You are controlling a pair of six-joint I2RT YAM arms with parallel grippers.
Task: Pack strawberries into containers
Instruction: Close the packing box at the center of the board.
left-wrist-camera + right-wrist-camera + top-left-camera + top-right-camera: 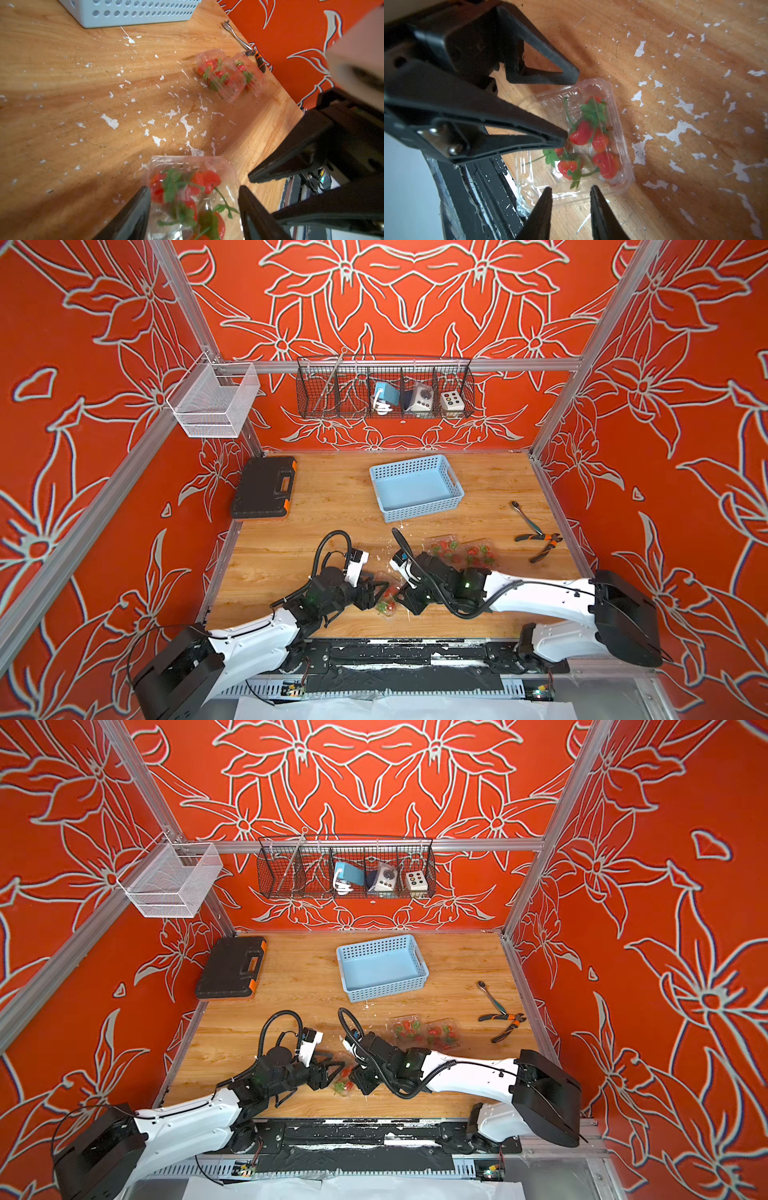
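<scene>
Red strawberries (582, 133) fill three clear containers (234, 91): two side by side, one well apart.

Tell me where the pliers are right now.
In a top view the pliers lie by the right edge of the table, beside the ratchet wrench, right of two filled clamshell punnets.

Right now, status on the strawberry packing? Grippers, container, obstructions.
Left gripper straddles clear plastic clamshell container of red strawberries, grip unconfirmed. Right gripper open at its rim. Two other filled clamshells stand apart; nothing obstructing.
</scene>
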